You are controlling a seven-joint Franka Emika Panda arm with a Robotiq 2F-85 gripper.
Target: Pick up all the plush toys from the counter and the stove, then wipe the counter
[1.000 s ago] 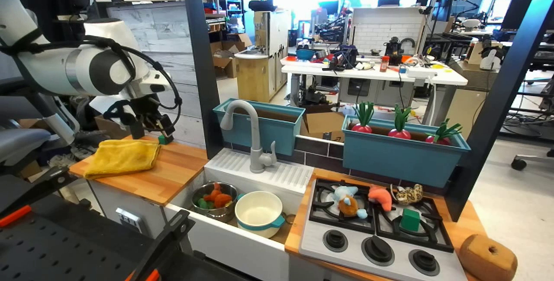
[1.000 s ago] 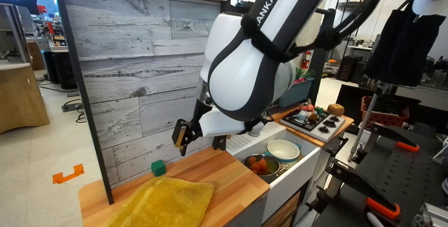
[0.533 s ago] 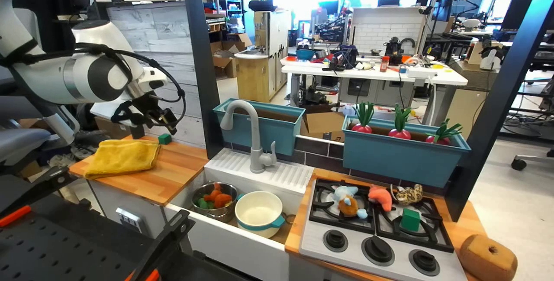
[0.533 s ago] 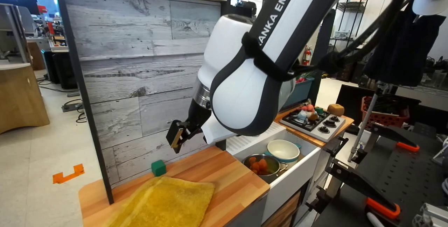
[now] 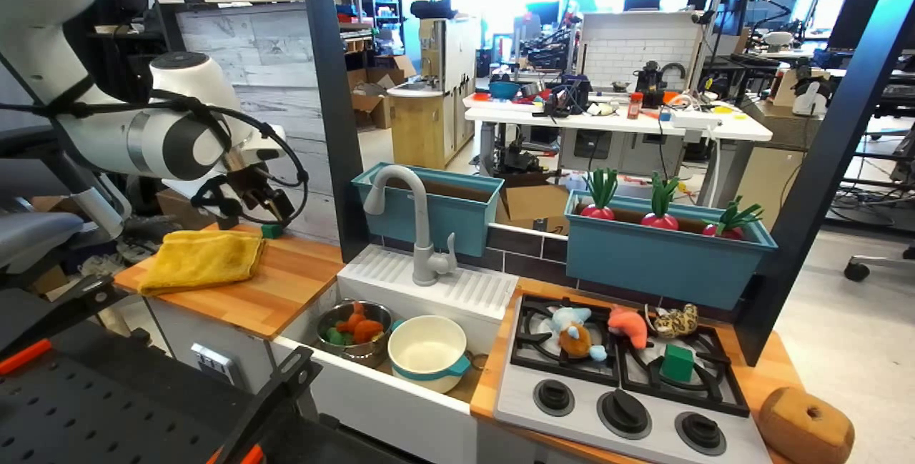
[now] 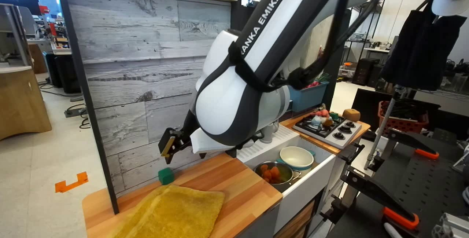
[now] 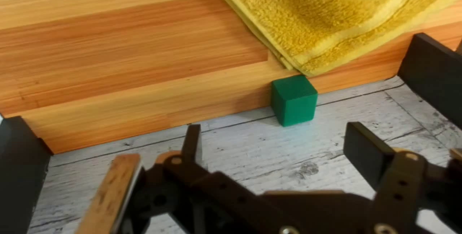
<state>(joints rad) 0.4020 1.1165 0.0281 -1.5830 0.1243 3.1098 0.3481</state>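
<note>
White and bent, the arm point(image 6: 225, 102) slants down above the counter point(image 6: 240, 185) — its claw point(image 7: 273, 135) spread apart.

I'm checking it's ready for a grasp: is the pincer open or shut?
Open: the wrist view shows the pincer with its fingers set wide apart and nothing gripped between them.

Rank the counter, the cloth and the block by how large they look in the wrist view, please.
Largest to smallest, by what shows:
1. Counter, cut off by the picture's edge.
2. Cloth, also cut off.
3. Block, clearly the smallest.
</note>
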